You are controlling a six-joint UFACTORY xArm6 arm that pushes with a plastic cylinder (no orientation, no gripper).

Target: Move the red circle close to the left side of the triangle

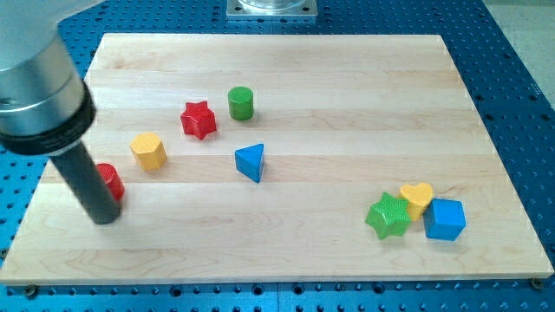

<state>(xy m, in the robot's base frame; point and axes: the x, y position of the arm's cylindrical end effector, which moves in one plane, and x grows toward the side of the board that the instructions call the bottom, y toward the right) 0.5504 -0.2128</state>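
My tip (104, 217) rests on the bench (347, 104) at the view's left, touching the red circle (111, 180), which it partly hides. Up and to the right sit a yellow hexagon (148, 151), a red star (199, 120) and a green cylinder (240, 102). The blue triangle (251, 162) lies near the middle. At lower right cluster a green star (388, 216), yellow heart (416, 198) and blue cube (445, 218).

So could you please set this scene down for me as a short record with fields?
tip: my tip at the view's left, against the red circle's left side
red circle: partly hidden behind the rod
blue triangle: mid-board, well to the circle's right
between them: yellow hexagon
above the triangle: red star, green cylinder
lower right cluster: green star, yellow heart, blue cube
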